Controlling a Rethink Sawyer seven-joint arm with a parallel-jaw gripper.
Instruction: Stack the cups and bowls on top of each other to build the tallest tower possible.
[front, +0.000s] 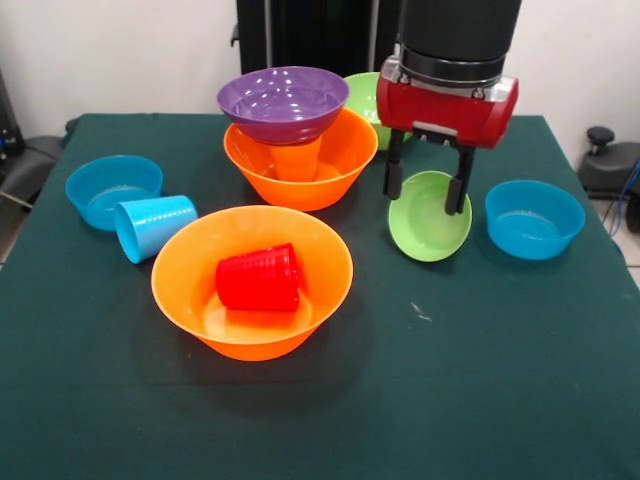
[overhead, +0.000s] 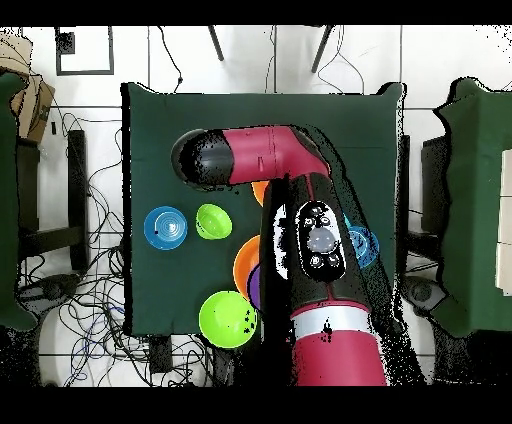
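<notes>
- The tower (front: 290, 140) so far stands at the table's far middle: a large orange bowl (front: 335, 170) holds an upturned orange cup (front: 297, 160), and the purple bowl (front: 283, 103) sits mouth-up on that cup.
- Its wide base likely serves to steady the narrow cup above.
- The red cup (front: 259, 278) lies on its side inside the second large orange bowl (front: 200, 265), nearer the camera.
- The light blue cup (front: 153, 226) lies tipped beside that bowl, touching one small blue bowl (front: 110, 188).
- The gripper (front: 428, 190) has its fingers open near the small green bowl (front: 432, 222), which rests tilted on the table.
- Another small blue bowl (front: 535, 218) rests just beside it; the large green bowl (front: 365, 100) sits behind the tower.
</notes>
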